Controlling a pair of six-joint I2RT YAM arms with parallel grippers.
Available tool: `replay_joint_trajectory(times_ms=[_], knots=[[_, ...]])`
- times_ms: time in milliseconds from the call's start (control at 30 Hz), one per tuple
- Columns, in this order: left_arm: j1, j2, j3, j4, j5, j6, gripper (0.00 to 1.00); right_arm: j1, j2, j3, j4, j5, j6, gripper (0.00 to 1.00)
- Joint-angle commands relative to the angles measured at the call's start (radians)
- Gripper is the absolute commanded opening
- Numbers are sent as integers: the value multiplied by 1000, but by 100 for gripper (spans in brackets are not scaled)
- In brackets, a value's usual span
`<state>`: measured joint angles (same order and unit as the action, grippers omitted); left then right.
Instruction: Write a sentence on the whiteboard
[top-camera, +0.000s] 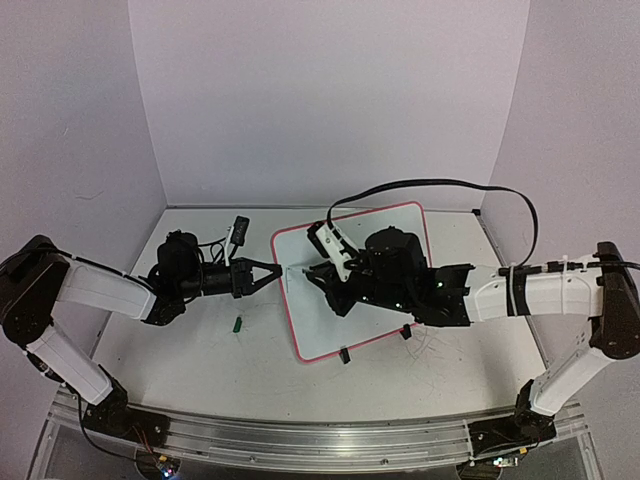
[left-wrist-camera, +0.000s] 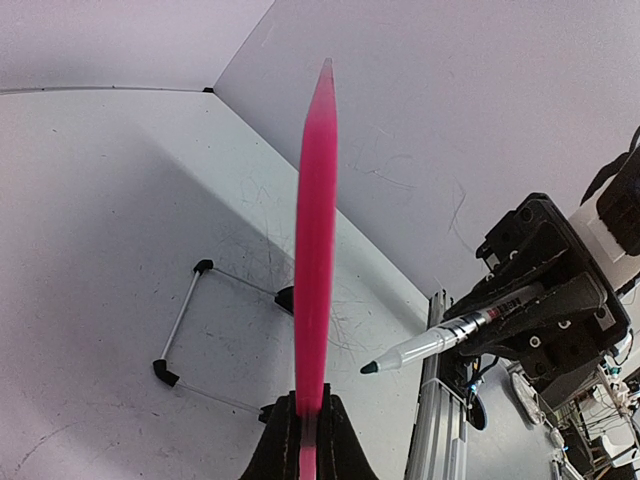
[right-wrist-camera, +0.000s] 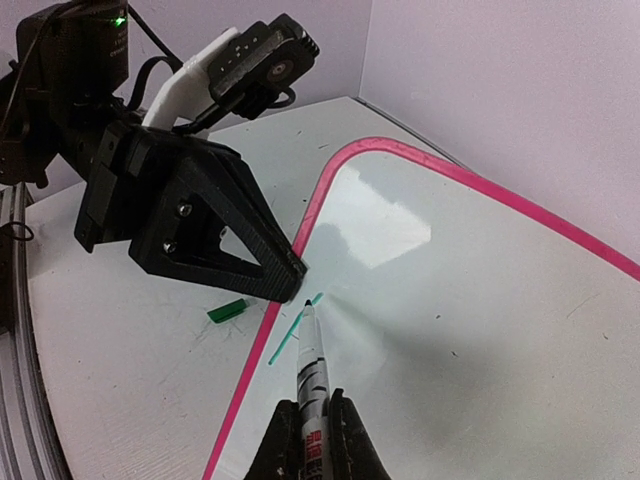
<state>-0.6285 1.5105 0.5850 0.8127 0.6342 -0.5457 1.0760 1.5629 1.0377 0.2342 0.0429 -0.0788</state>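
Observation:
The whiteboard (top-camera: 322, 335), white with a pink frame, lies slanted across the middle of the table. My left gripper (top-camera: 277, 272) is shut on its left edge, and the left wrist view shows the pink frame (left-wrist-camera: 316, 250) edge-on between the jaws of that gripper (left-wrist-camera: 308, 425). A white marker (right-wrist-camera: 313, 372) is held in my shut right gripper (right-wrist-camera: 312, 405), and its dark green tip sits at the board close to that corner. Of the sentence only one short green stroke (right-wrist-camera: 290, 335) shows, beside the tip. In the left wrist view the marker (left-wrist-camera: 440, 340) points toward the board.
A small green cap (top-camera: 238, 323) lies on the table left of the board, also in the right wrist view (right-wrist-camera: 226, 310). A black camera (top-camera: 238, 232) sits on my left arm. The board's wire stand with black feet (left-wrist-camera: 185, 330) shows beside it. A black cable (top-camera: 440, 184) arcs over the right arm.

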Motion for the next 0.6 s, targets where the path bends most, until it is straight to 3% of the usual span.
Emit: replay_joint_trajectory(times_ms=[0,567], knots=[[0,-31,17,21,5,18,0,-4,25,49,45,12,-6,0],[-1,-38,13,21,5,19,0,-5,43,58,48,31,-6,0]])
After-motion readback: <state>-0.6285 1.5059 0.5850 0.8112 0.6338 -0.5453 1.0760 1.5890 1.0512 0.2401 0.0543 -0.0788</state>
